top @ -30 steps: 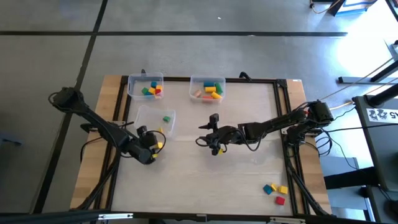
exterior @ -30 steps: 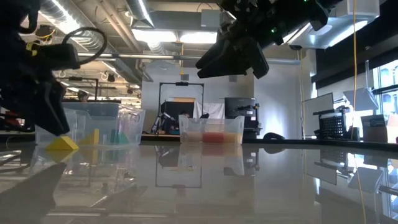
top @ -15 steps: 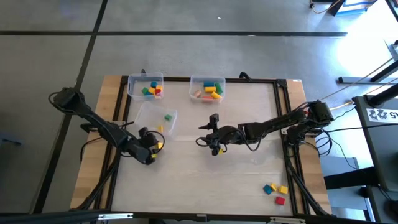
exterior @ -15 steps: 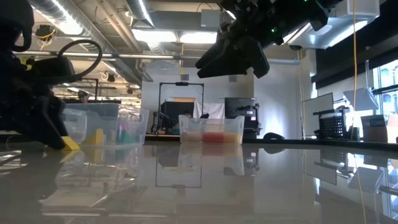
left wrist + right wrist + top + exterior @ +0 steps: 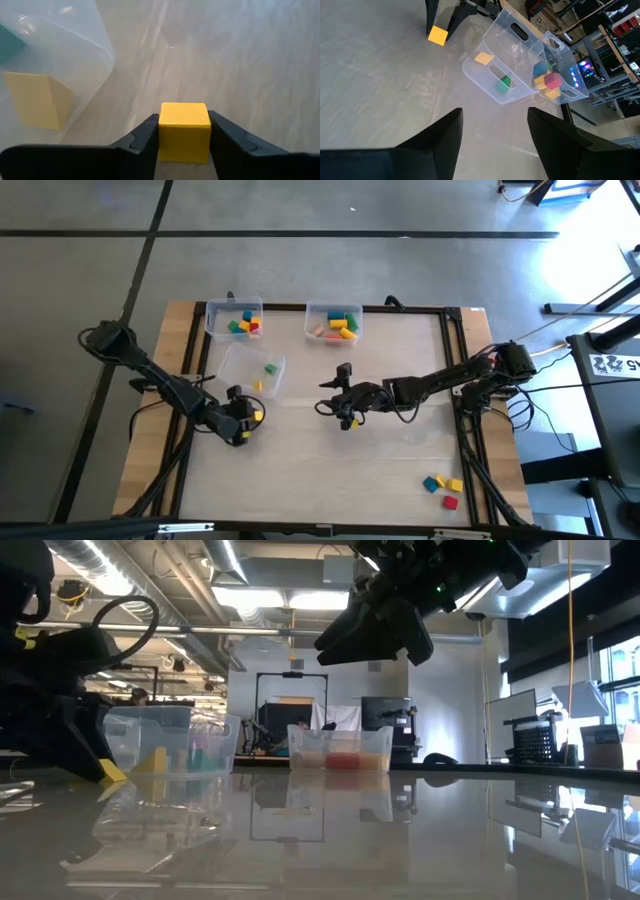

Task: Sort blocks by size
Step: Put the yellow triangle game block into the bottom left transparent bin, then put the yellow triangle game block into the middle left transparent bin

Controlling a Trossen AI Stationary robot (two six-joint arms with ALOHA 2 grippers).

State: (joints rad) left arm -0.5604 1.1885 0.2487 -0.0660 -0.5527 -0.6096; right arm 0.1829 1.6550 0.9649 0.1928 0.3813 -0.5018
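Three clear plastic bins (image 5: 232, 318), two dark robot arms (image 5: 160, 380), four small wooden blocks loose at the table's near right corner (image 5: 442, 488), one yellow block (image 5: 184, 132) between dark fingers.

A yellow block (image 5: 184, 131) is between the left gripper fingers. Four loose blocks (image 5: 442, 488), one blue, two yellow and one red, lie clustered at the table's near right corner.

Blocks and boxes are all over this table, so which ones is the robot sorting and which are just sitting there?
Being sorted:
- small yellow wooden block between the left gripper fingers
- four loose coloured blocks near the table's corner

Just there:
- three clear plastic bins
- idle right gripper
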